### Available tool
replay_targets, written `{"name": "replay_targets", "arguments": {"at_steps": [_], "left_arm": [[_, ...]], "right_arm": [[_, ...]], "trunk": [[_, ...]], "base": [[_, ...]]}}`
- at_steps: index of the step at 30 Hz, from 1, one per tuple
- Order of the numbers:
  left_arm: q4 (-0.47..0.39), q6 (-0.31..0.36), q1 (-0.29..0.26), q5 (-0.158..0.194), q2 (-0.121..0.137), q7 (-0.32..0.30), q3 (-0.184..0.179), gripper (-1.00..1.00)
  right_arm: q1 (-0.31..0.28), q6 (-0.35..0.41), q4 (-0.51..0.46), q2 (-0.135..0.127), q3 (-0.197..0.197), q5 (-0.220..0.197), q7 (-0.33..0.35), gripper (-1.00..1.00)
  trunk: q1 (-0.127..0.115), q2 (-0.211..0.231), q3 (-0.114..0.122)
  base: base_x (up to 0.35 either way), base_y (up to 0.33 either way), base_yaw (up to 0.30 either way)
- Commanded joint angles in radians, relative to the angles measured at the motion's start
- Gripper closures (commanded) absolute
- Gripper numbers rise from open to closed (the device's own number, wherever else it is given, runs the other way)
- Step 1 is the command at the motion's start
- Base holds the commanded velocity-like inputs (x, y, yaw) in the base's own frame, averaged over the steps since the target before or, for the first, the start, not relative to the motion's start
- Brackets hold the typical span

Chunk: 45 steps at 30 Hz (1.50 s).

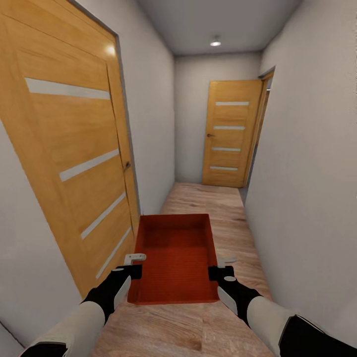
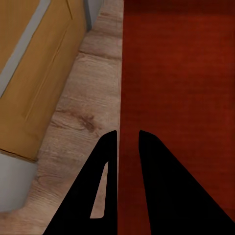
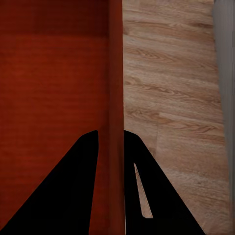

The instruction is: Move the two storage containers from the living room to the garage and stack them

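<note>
**Carrying one bin down the hallway**

Keep both arms level and matched as you drive, so the bin (image 1: 174,258) stays flat and clear of the door (image 1: 69,148) close beside your left claw (image 1: 133,265). The bin hangs between your claws over the wood floor (image 1: 198,327): the left claw is clamped on one side wall, the right claw (image 1: 220,267) on the opposite wall.
</note>
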Motion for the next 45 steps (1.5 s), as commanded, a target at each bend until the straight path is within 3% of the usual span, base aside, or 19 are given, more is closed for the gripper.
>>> {"name": "replay_targets", "arguments": {"at_steps": [1,13,33,45], "left_arm": [[-0.002,0.007,-0.001,0.003,0.001,0.01,0.001,1.0],[-0.002,0.007,-0.001,0.003,0.001,0.01,0.001,1.0],[-0.002,0.007,-0.001,0.003,0.001,0.01,0.001,1.0],[-0.002,0.007,-0.001,0.003,0.001,0.01,0.001,1.0]], "right_arm": [[-0.001,-0.007,0.059,-0.032,0.002,-0.004,-0.016,1.0],[-0.001,-0.007,0.059,-0.032,0.002,-0.004,-0.016,1.0],[-0.001,-0.007,0.059,-0.032,0.002,-0.004,-0.016,1.0],[-0.001,-0.007,0.059,-0.032,0.002,-0.004,-0.016,1.0]], "trunk": [[0.001,-0.002,-0.002],[0.001,-0.002,-0.002],[0.001,-0.002,-0.002],[0.001,-0.002,-0.002]], "base": [[0.322,0.0,-0.172],[0.322,0.0,-0.142],[0.322,0.0,-0.009],[0.322,0.0,-0.201]]}}
